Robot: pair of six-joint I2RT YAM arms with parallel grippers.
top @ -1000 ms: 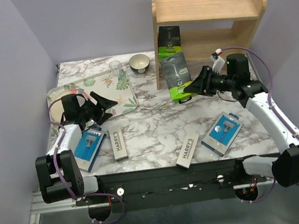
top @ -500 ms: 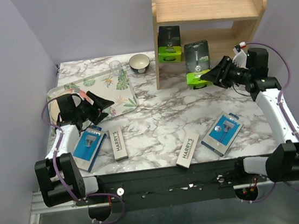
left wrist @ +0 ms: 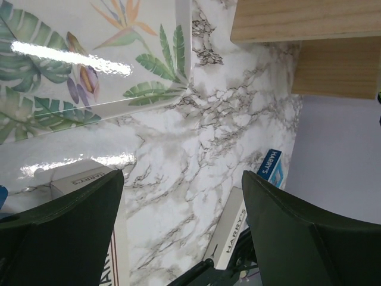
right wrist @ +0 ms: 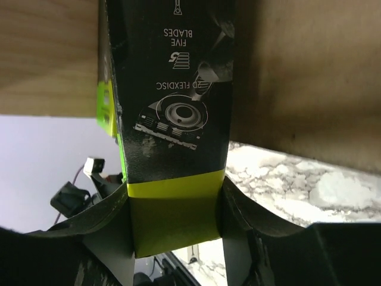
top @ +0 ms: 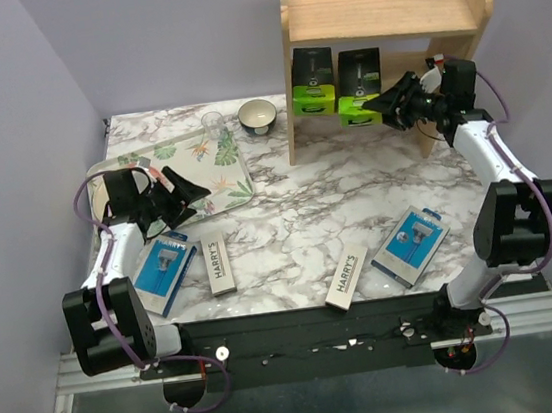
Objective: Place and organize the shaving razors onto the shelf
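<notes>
The light-wood shelf (top: pixel 383 7) stands at the back right. One black box with a lime-green end (top: pixel 312 81) lies flat on its lower tier. My right gripper (top: pixel 382 108) is shut on the second black and lime box (top: pixel 359 87), holding it flat beside the first; in the right wrist view (right wrist: pixel 175 214) the fingers clamp its lime end. Two white HARRY'S boxes (top: pixel 219 262) (top: pixel 346 278) and two blue-and-white packs (top: pixel 165 268) (top: pixel 411 244) lie on the marble table. My left gripper (top: pixel 193 188) is open and empty over the tray's near edge.
A floral tray (top: pixel 165 165) lies at the back left with a clear glass (top: pixel 214 125) on it. A small bowl (top: pixel 258 116) stands beside the shelf's left panel. Purple walls close in on the left and right.
My right gripper carried the black and lime box back onto the shelf's lower tier, next to the first box. The left arm barely moved.
</notes>
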